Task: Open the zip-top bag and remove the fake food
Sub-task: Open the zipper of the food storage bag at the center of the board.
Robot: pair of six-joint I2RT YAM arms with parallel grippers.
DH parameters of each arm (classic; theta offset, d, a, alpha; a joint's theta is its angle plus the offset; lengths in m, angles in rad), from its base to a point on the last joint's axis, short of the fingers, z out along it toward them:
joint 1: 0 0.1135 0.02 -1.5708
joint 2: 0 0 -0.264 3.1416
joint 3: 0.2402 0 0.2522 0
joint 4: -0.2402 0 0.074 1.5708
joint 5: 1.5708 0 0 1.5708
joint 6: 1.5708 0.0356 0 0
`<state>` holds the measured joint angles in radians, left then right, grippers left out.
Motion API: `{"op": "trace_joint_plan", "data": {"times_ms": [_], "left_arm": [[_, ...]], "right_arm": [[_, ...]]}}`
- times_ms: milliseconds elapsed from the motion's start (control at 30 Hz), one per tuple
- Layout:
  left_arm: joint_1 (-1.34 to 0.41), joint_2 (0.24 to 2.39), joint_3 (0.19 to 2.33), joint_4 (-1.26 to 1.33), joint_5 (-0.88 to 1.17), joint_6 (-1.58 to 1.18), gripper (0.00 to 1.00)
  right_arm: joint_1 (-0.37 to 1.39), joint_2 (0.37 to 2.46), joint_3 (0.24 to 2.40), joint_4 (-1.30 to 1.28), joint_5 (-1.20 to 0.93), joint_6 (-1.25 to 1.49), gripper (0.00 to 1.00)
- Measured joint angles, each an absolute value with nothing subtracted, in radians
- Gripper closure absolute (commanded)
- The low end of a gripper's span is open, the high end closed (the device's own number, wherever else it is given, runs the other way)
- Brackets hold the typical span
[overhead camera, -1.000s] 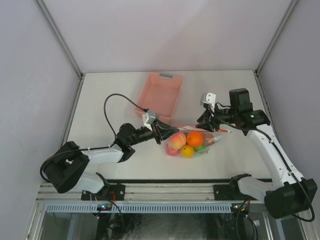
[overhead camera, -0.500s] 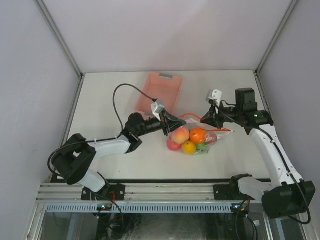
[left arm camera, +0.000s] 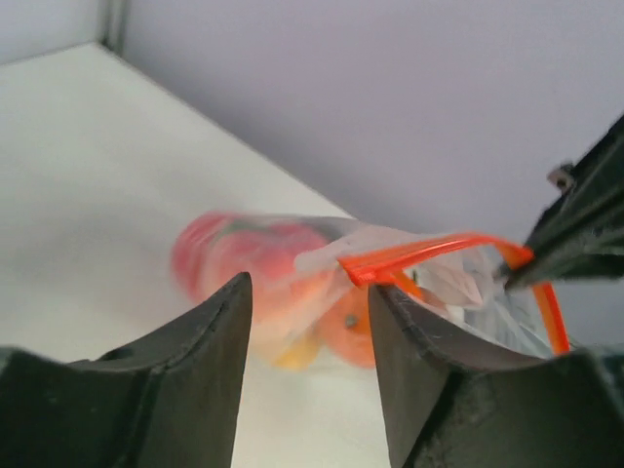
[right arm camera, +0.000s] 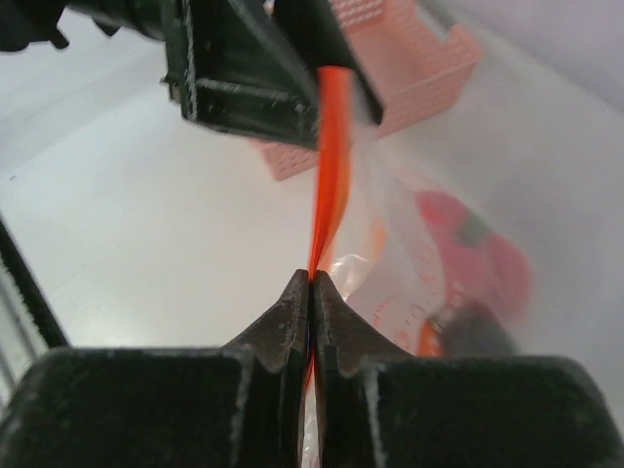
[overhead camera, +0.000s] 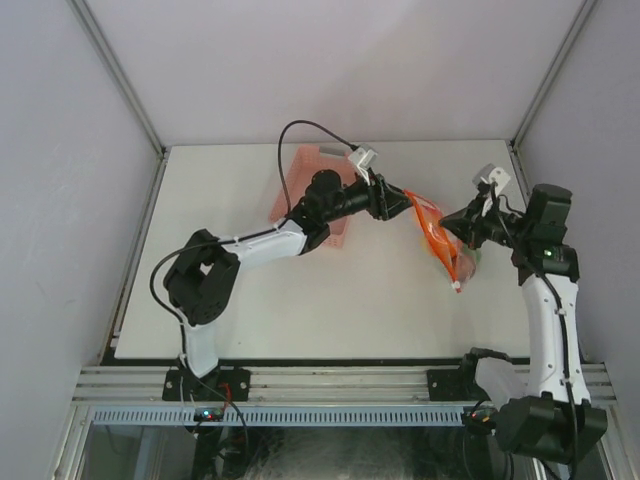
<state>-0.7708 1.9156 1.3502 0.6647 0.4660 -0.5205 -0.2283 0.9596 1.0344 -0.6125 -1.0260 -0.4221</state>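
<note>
The zip-top bag (overhead camera: pixel 438 238) hangs in the air over the right half of the table, its red-orange zipper strip (right arm camera: pixel 331 156) pulled taut. My right gripper (right arm camera: pixel 312 276) is shut on that strip, also seen from above (overhead camera: pixel 457 222). The fake food (left arm camera: pixel 263 283) shows blurred pink, orange and yellow through the clear plastic, and as pink and dark shapes (right arm camera: pixel 478 258) in the right wrist view. My left gripper (left arm camera: pixel 307 283) stands open at the bag's far end (overhead camera: pixel 392 203). The strip's end (left arm camera: pixel 356 265) lies against one fingertip, not clamped.
The pink slotted basket (overhead camera: pixel 300 195) sits at the back of the table, partly hidden under my left arm, and shows behind the left fingers (right arm camera: pixel 409 58). Grey walls close in the table on three sides.
The bag has gone from hanging over the middle of the table to hanging up and to the right. Both arms rose and reached back. My left gripper has opened off the bag; the right has shut.
</note>
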Motion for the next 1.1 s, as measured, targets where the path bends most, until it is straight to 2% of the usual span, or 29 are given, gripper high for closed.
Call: {"op": "trace_joint_plan", "data": {"times_ms": [100,300,533,767,1100], "left_arm": [[-0.756,1.877,1.284,0.619,0.379,-0.524,0.4],[-0.704,1.695,0.956,0.601,0.27,-0.554,0.38],[-0.731,1.494,0.701,0.606,0.234,-0.646,0.38],[-0.812,1.479,0.683,0.664,0.141,-0.807,0.35],[-0.887,1.74,0.896,0.617,0.028,-0.967,0.36]], "right_arm": [[-0.168,1.009,0.942,-0.535,-1.035,-0.353,1.0],[-0.049,1.214,0.859,-0.453,-1.0,-0.229,1.0],[-0.022,1.238,0.857,-0.392,-0.994,-0.174,1.0],[-0.042,1.233,0.857,-0.383,-1.012,-0.162,1.0],[-0.059,1.225,0.857,-0.377,-1.024,-0.159,1.0]]}}
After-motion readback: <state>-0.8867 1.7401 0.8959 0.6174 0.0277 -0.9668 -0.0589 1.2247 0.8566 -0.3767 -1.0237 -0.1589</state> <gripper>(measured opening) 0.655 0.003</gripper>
